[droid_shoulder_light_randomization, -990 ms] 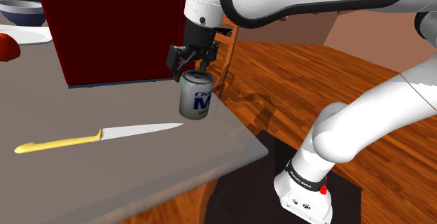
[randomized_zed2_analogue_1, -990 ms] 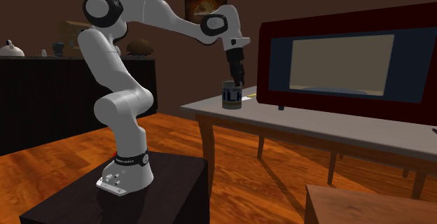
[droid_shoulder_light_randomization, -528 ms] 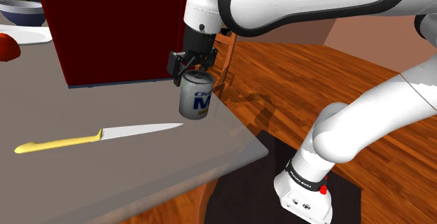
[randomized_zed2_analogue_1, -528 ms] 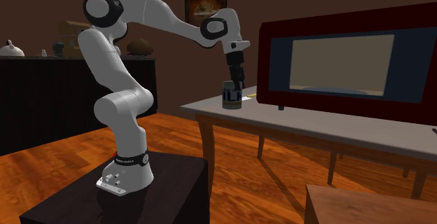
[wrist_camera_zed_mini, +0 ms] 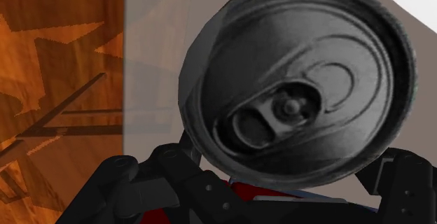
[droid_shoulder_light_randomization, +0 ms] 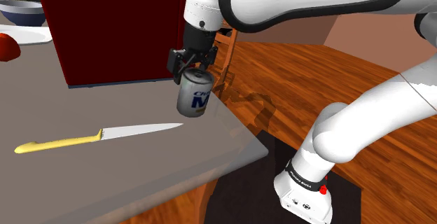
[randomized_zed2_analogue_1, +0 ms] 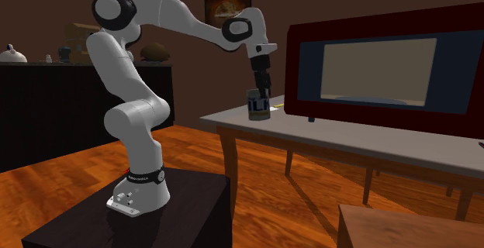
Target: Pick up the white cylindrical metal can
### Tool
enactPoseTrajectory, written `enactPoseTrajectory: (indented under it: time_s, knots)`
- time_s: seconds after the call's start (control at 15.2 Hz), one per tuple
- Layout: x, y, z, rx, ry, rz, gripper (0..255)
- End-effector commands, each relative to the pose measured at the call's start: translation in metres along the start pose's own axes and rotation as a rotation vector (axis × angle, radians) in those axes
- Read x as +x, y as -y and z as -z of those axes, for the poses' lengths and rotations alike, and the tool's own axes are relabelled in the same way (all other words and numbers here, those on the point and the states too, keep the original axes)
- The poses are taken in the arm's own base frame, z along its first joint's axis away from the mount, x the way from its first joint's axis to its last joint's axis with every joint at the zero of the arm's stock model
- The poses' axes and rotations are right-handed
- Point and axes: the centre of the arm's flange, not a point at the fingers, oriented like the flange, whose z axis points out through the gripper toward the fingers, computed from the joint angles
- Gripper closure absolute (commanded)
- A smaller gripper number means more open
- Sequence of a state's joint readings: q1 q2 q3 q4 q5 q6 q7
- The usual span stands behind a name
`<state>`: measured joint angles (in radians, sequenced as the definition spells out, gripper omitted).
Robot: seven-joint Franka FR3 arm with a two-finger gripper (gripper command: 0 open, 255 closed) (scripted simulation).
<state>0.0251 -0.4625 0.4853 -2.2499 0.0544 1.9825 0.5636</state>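
Note:
The can is a silver-white cylinder with a blue label and a grey pull-tab lid. It hangs tilted just above the near corner of the grey table. My black gripper comes down from above and is shut on the can's upper rim. The second exterior view shows the can under the gripper, beside a dark red appliance. In the wrist view the can's lid sits between my two fingers, which clasp it at either side.
A knife with a yellow handle lies on the table toward the shoulder view's left of the can. The dark red appliance stands behind the can. A bowl and a red object sit far back. The table edge and wooden floor lie beside the can.
The fingers have closed on the can's rim. The can has tipped and risen slightly off the table, shifting a little toward the shoulder view's left.

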Motion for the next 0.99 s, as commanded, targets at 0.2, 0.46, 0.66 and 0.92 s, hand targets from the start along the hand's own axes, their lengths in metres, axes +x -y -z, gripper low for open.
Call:
enactPoseTrajectory:
  time_s: [0.2, 0.46, 0.66, 0.92]
  knots:
    - [0.005, -0.001, 0.024, 0.0, 0.0, 0.0, 255]
    - [0.009, -0.003, 0.044, 0.0, 0.0, 0.0, 255]
    - [0.013, -0.003, 0.06, 0.0, 0.0, 0.0, 255]
    - [0.015, -0.004, 0.071, 0.0, 0.0, 0.0, 255]
